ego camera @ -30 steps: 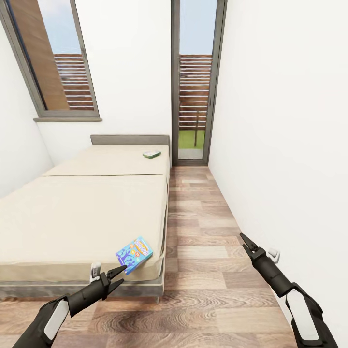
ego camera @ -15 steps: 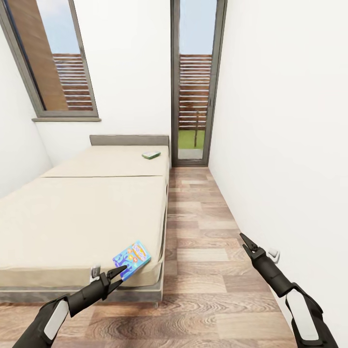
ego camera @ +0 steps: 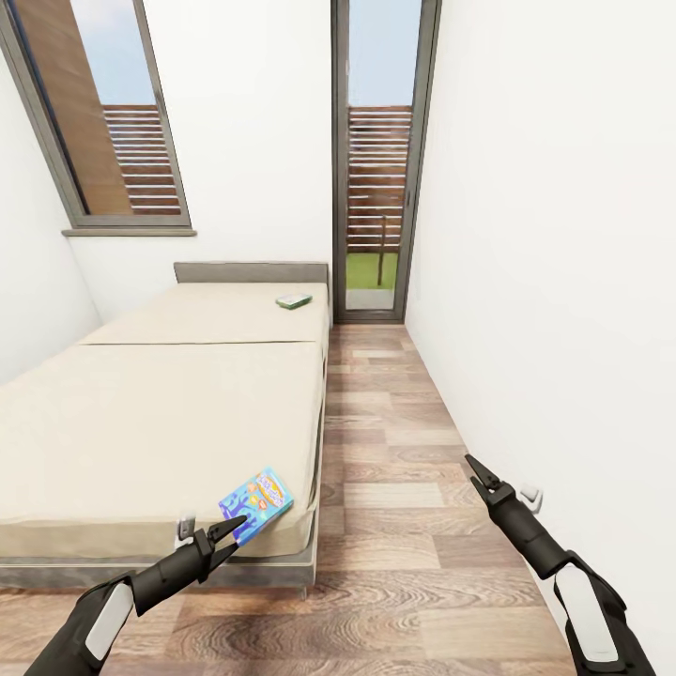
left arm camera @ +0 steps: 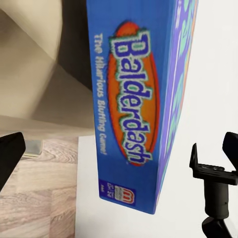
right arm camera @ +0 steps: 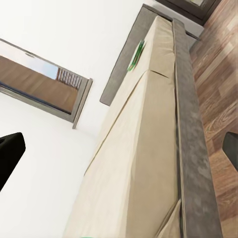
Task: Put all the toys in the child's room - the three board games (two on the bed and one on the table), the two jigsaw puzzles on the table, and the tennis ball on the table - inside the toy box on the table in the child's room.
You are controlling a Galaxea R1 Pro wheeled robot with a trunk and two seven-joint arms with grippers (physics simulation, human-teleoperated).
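A blue Balderdash board game (ego camera: 256, 504) lies flat on the near right corner of the bed (ego camera: 160, 413). My left gripper (ego camera: 235, 533) is open just in front of it, at the mattress edge. In the left wrist view the box (left arm camera: 139, 99) stands between the wide-apart fingers (left arm camera: 10, 153), untouched. A green board game (ego camera: 294, 300) rests at the far end of the bed, also seen as a thin green slab (right arm camera: 135, 57). My right gripper (ego camera: 472, 469) hangs open over the floor near the right wall, holding nothing.
A strip of wooden floor (ego camera: 394, 488) runs between the bed and the white right wall toward a tall glass door (ego camera: 380, 160). A window (ego camera: 103, 113) sits up and to the left of the grey headboard (ego camera: 252, 272). The bed's grey frame (ego camera: 141, 568) lies directly ahead of my left arm.
The whole picture shifted slightly a second ago, so the camera moved; since half a second ago nothing has visibly moved. Both grippers stay open.
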